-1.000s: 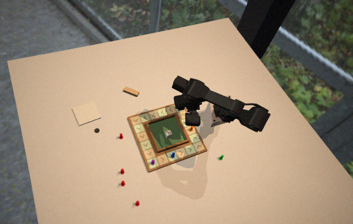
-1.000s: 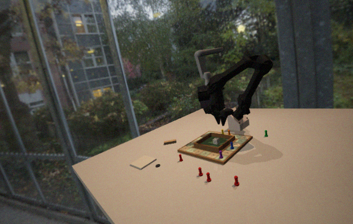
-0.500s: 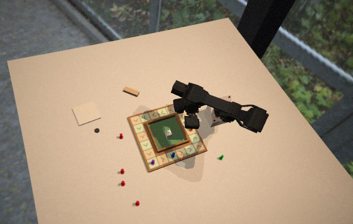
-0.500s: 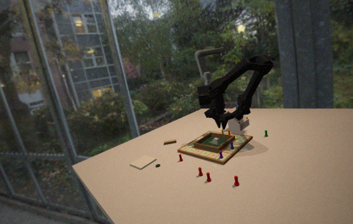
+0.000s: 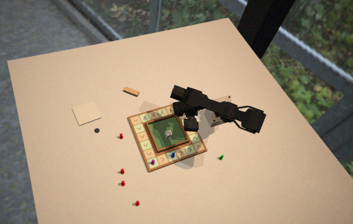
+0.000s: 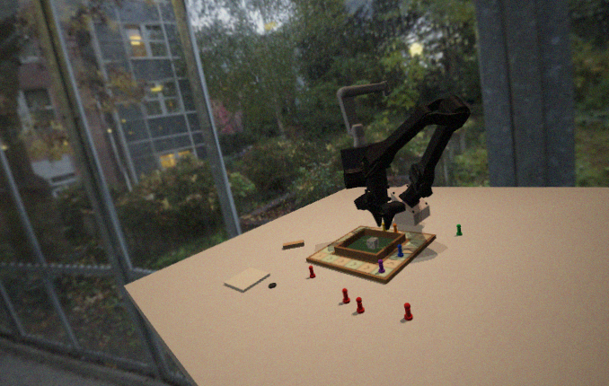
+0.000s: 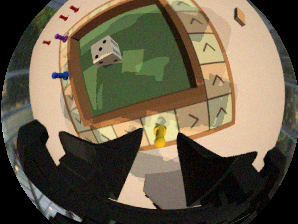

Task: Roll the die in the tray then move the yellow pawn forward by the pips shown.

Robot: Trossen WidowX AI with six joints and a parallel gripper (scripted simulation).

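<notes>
The yellow pawn (image 6: 383,225) (image 7: 160,136) stands upright on a pale green square of the board (image 5: 142,136) (image 7: 209,48), beside the tray wall; my arm hides it in the top view. My gripper (image 6: 383,223) (image 7: 160,134) is partly open and empty, pointing down, with its fingertips on either side of the yellow pawn in the wrist view. Whether they are at its height is hard to tell. The die (image 5: 168,133) (image 6: 372,242) (image 7: 106,51) lies in the green-floored tray (image 5: 173,146) (image 7: 145,111); its top appears to show three pips in the wrist view.
An orange pawn (image 6: 394,228) stands near the yellow one. A blue pawn (image 5: 173,154) and a purple pawn (image 5: 152,161) stand on the board. A green pawn (image 5: 221,157), several red pawns, a wooden block (image 5: 131,91), a square tile (image 5: 86,113) and a black disc (image 5: 97,130) lie around it.
</notes>
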